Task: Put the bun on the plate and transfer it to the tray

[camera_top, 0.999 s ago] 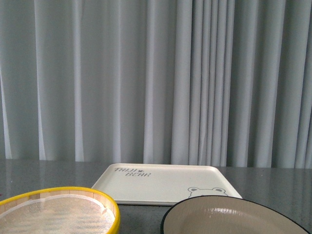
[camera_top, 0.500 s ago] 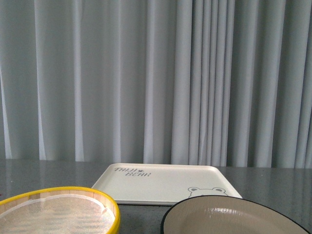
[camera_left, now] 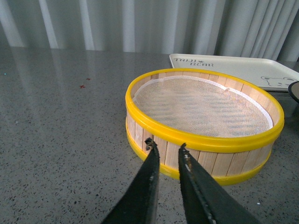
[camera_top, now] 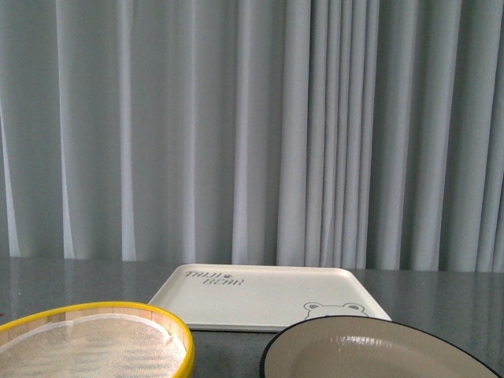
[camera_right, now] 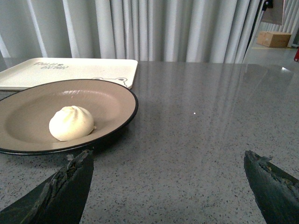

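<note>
The cream-white bun (camera_right: 71,123) rests inside the beige plate (camera_right: 112,100) with the black rim. That plate (camera_top: 378,350) also shows at the front view's lower right, its inside partly cut off there. Behind it lies the cream tray (camera_top: 264,295) with dark lettering and a bear outline, also seen as tray (camera_right: 60,71) and tray (camera_left: 243,70). My right gripper (camera_right: 168,161) is open over bare table just short of the plate's rim, holding nothing. My left gripper (camera_left: 166,148) is shut and empty, its tips close to the outer wall of the bamboo steamer.
A yellow-rimmed bamboo steamer (camera_left: 205,140) with a mesh liner stands left of the plate, also visible as steamer (camera_top: 94,339). The grey speckled table (camera_right: 210,121) runs back to a grey curtain (camera_top: 252,126). A cardboard box (camera_right: 275,38) sits far off.
</note>
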`<action>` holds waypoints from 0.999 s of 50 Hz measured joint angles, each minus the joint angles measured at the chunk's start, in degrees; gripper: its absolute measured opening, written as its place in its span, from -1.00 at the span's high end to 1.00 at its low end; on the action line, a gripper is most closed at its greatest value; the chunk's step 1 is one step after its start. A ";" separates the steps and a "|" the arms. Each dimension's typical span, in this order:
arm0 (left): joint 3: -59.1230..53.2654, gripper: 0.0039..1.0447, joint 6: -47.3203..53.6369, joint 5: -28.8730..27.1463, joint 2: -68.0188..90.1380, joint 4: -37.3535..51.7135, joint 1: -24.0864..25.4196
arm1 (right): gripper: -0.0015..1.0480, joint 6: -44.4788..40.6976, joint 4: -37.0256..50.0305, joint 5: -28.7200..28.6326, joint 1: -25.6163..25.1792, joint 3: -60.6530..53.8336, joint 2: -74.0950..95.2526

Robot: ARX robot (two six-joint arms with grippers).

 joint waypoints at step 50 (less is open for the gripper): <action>0.00 -0.88 0.13 0.00 0.00 0.00 0.00 | -0.83 7.67 -7.39 9.40 -1.70 8.00 12.52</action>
